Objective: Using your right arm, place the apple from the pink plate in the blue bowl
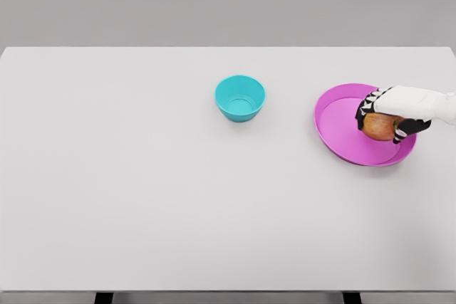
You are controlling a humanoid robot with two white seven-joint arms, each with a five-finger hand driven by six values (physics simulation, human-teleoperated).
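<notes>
The white five-finger right hand (pixel 390 115) curls over the round red-yellow apple (pixel 380 127), seemingly gripping it on the flat pink plate (pixel 338 120) near the table's (pixel 142 197) right edge. The small blue bowl (pixel 240 97) lies well apart, near the middle of the table.

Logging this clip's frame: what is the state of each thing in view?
apple: on the pink plate, wrapped by the right hand's fingers.
pink plate: flat on the table, holding the apple.
blue bowl: upright, empty.
right hand: closed around the apple.
</notes>
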